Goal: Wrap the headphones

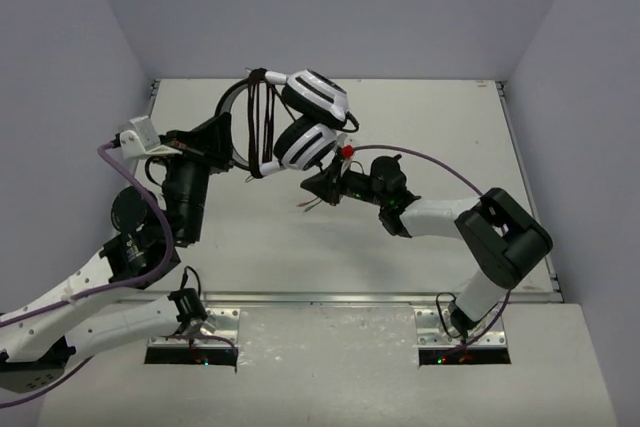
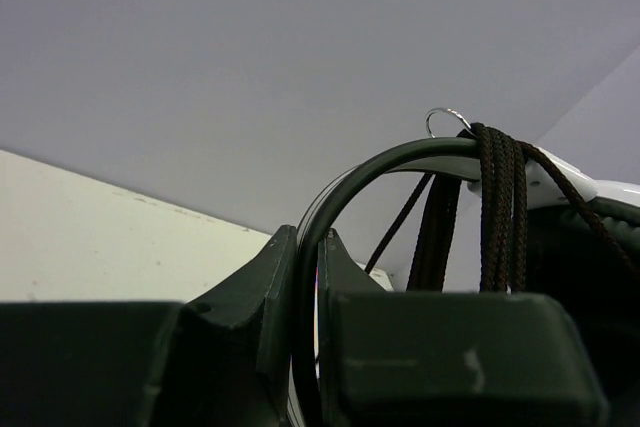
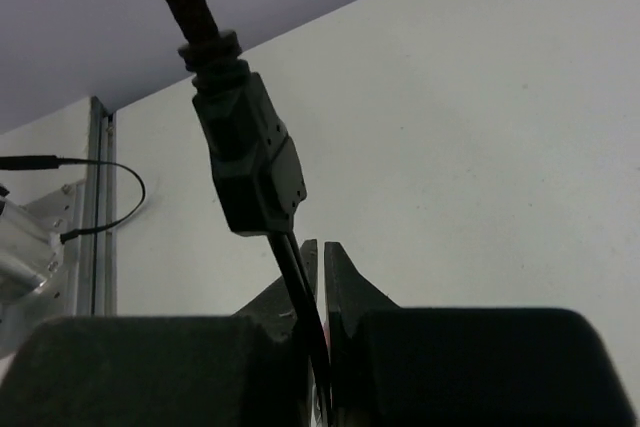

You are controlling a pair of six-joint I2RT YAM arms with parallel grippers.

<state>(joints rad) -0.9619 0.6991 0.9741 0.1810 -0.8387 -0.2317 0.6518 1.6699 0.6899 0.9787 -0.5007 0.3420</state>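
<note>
The headphones are held off the table in the top view, with two white earcups (image 1: 318, 95) and a thin black headband (image 1: 232, 107). The black cable (image 1: 262, 122) is wound in several turns across the headband. My left gripper (image 1: 226, 137) is shut on the headband; in the left wrist view the band (image 2: 340, 182) runs between the closed jaws (image 2: 308, 247), with the cable turns (image 2: 497, 207) to the right. My right gripper (image 1: 316, 187) sits just below the lower earcup. It is shut on the thin cable end just under a black inline block (image 3: 250, 162), with the jaws (image 3: 321, 247) nearly touching.
Purple robot cables (image 1: 440, 165) arc over the right arm and along the left arm (image 1: 130, 197). Grey walls enclose the white table (image 1: 450, 127) on three sides. A metal rail (image 1: 330, 297) runs along the near edge. A metal bracket (image 3: 40, 227) shows at the left of the right wrist view.
</note>
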